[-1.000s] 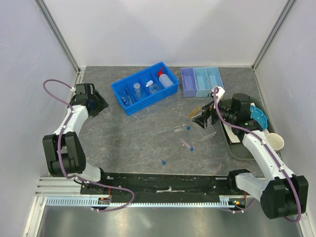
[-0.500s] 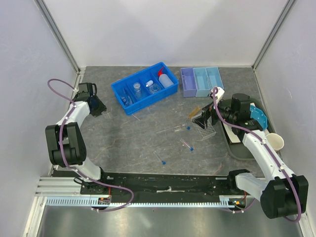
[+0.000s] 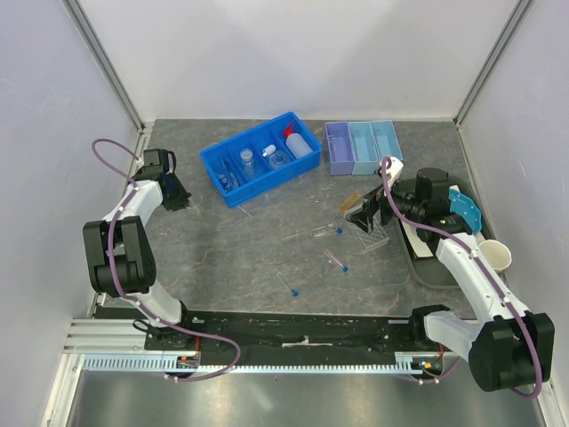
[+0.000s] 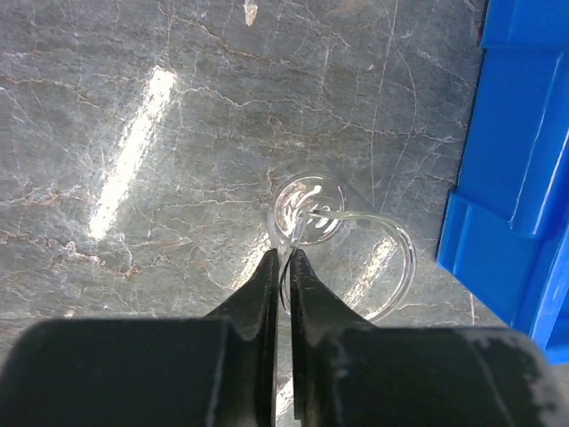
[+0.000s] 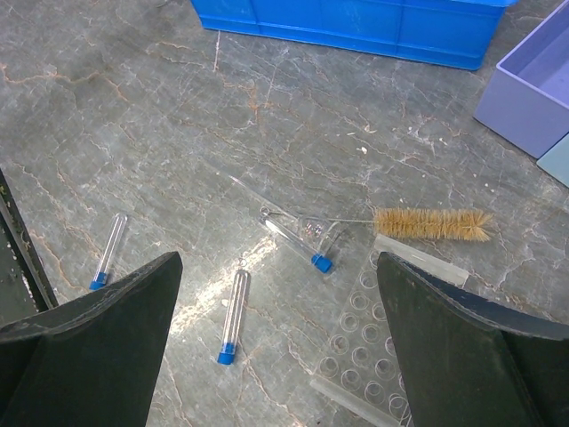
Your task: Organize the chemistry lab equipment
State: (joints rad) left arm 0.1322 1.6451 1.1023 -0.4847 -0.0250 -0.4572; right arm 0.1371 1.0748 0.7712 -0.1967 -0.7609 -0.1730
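Observation:
In the left wrist view my left gripper (image 4: 284, 255) is shut on the rim of a small clear glass flask (image 4: 313, 206) standing on the grey table beside the blue bin (image 4: 520, 151). From above, that gripper (image 3: 180, 199) sits left of the blue bin (image 3: 260, 158), which holds small flasks and the red-capped squeeze bottle (image 3: 298, 142). My right gripper (image 5: 277, 267) hangs open above three blue-capped test tubes (image 5: 233, 316) (image 5: 108, 252) (image 5: 298, 238), the clear tube rack (image 5: 378, 347) and a tan brush (image 5: 433, 223).
A purple and light-blue divided tray (image 3: 362, 147) stands behind the right gripper. Blue-framed safety glasses (image 3: 462, 210) lie on a dark tray (image 3: 425, 267) at the right edge, with a beige cup (image 3: 498, 256) beside it. White walls close in both sides.
My left gripper has closed from open onto the flask's rim, and the left arm has lowered slightly. The right arm has not moved.

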